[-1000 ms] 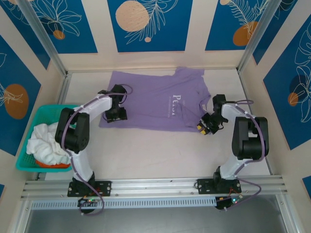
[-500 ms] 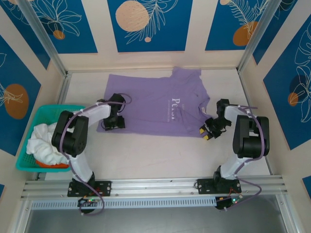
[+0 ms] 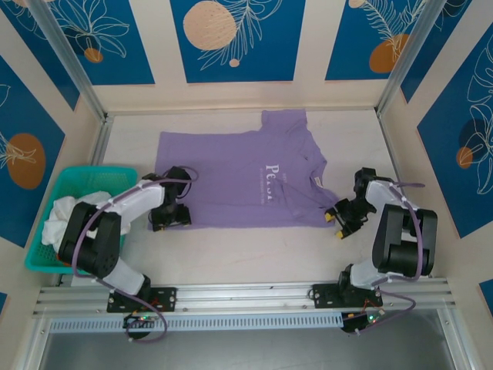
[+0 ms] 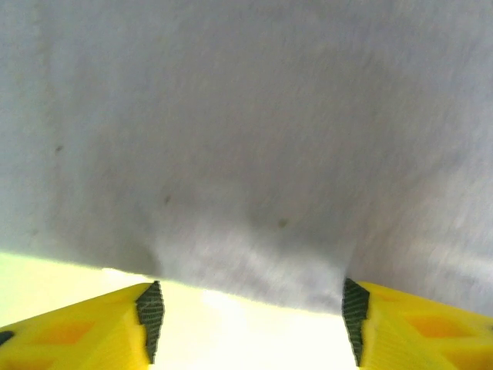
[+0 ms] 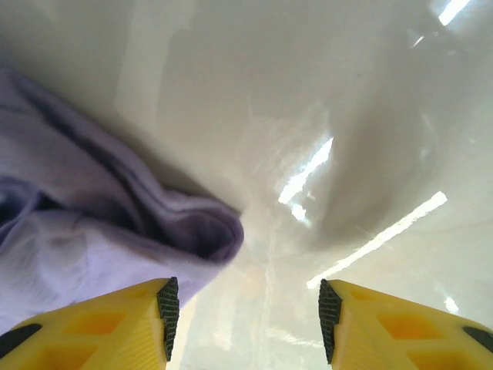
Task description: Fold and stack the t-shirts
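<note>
The lavender t-shirt lies spread flat on the table with its white lettering up and its collar to the right. My left gripper rests at the shirt's near left corner. In the left wrist view it is open, and the hem of the fabric runs just beyond the fingertips. My right gripper sits at the near right sleeve. In the right wrist view it is open over bare table, with the bunched sleeve beside its left finger. White t-shirts lie crumpled in the basket.
A teal basket stands at the left edge of the table. Metal posts and patterned walls close in the back and sides. A strip of bare table runs between the shirt and the near rail.
Both arms dragged the lavender t-shirt toward the near edge and a little left, flattening it. Both grippers then opened and let go of the fabric.
</note>
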Controlling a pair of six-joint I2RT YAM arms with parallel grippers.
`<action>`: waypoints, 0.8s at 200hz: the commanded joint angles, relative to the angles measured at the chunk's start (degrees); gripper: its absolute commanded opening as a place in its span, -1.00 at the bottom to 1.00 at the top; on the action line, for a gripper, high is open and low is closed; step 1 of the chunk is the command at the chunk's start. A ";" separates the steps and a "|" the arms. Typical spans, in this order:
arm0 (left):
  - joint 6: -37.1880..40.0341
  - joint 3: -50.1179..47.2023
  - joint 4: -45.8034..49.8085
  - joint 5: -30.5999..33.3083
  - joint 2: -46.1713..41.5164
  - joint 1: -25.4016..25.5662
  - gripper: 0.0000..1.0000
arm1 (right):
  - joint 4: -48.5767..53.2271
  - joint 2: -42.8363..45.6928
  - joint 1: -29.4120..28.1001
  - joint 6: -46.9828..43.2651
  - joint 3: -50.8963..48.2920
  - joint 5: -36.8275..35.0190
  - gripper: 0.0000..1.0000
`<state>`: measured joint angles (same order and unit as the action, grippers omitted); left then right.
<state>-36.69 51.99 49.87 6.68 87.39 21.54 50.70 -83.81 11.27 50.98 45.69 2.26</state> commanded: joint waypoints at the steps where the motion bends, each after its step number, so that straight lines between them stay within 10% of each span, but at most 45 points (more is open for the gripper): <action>1: -0.53 4.71 5.28 2.44 -1.78 0.30 0.52 | 3.25 4.43 -0.44 -0.56 2.05 -1.28 0.07; 87: 3.35 10.21 -4.28 -14.09 2.19 8.04 0.19 | -2.01 -0.01 -26.80 -7.78 8.55 -3.51 -0.30; 160: 5.21 4.64 -4.45 -3.80 7.89 9.57 0.20 | -0.91 -12.63 -34.57 -8.98 15.56 -12.32 -0.35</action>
<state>-33.58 58.08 44.53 -1.93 93.93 30.89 47.79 -93.84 -23.09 43.38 58.43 -6.07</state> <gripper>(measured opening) 0.598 0.326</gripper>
